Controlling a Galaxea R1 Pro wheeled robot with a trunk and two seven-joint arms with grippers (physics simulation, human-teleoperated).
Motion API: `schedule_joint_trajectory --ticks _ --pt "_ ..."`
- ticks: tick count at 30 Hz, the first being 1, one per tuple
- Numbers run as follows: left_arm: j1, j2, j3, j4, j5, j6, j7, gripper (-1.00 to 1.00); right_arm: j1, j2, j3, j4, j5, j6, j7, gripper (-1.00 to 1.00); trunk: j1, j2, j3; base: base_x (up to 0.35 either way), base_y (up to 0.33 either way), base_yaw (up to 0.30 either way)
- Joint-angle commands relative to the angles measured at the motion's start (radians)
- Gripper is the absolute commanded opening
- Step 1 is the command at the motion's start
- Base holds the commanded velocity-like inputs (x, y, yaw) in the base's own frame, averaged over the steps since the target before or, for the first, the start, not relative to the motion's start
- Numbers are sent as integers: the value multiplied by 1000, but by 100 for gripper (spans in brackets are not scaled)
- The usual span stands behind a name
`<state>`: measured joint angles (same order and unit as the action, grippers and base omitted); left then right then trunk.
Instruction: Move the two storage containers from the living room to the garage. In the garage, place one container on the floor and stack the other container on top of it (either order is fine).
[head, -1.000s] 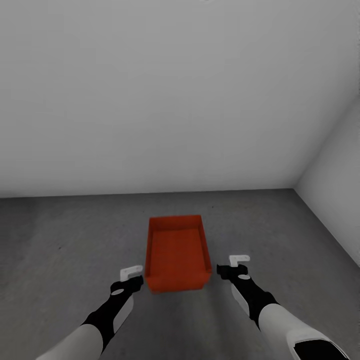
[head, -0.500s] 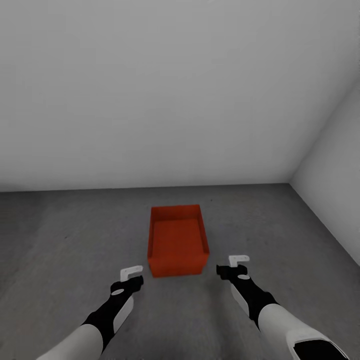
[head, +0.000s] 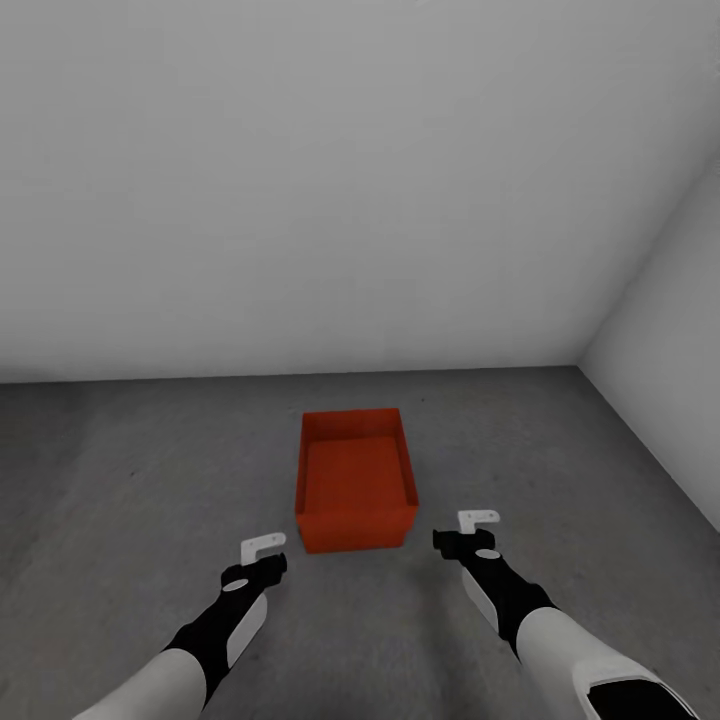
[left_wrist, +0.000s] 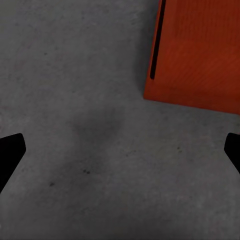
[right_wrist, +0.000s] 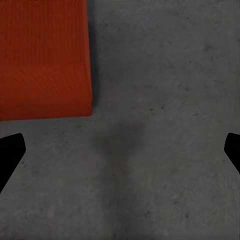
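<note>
An orange-red open-top storage container stands on the dark grey garage floor, a short way from the white back wall. It holds nothing. My left gripper hovers open just short of its near left corner, and a corner of the container appears in the left wrist view. My right gripper hovers open off its near right corner, apart from the container. Both grippers have only bare floor between their fingers.
A plain white wall runs across the back and meets a second white wall in the right-hand corner. Grey floor spreads out to the left and right of the container.
Over the first half second the camera drew back, so the container now sits slightly farther from both grippers. Since then nothing has moved, and both grippers stay open.
</note>
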<state>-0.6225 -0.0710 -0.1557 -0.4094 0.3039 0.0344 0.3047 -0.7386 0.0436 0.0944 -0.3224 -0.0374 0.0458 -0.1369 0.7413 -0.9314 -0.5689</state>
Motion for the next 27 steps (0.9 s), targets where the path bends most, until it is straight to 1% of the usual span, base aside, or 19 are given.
schedule_joint_trajectory --ticks 1,14,27 --pt "0 1 -8 -1 7 4 9 100 0 -1 8 -1 -4 5 -7 100 0 -1 -1 0 0 0" --pt "0 0 -10 -3 7 5 10 100 0 1 8 -1 -4 5 -7 100 0 -1 -1 0 0 0" --pt "0 0 -8 -6 6 5 10 100 0 -2 8 -1 -3 5 -7 100 -50 90 40 0 0 0"
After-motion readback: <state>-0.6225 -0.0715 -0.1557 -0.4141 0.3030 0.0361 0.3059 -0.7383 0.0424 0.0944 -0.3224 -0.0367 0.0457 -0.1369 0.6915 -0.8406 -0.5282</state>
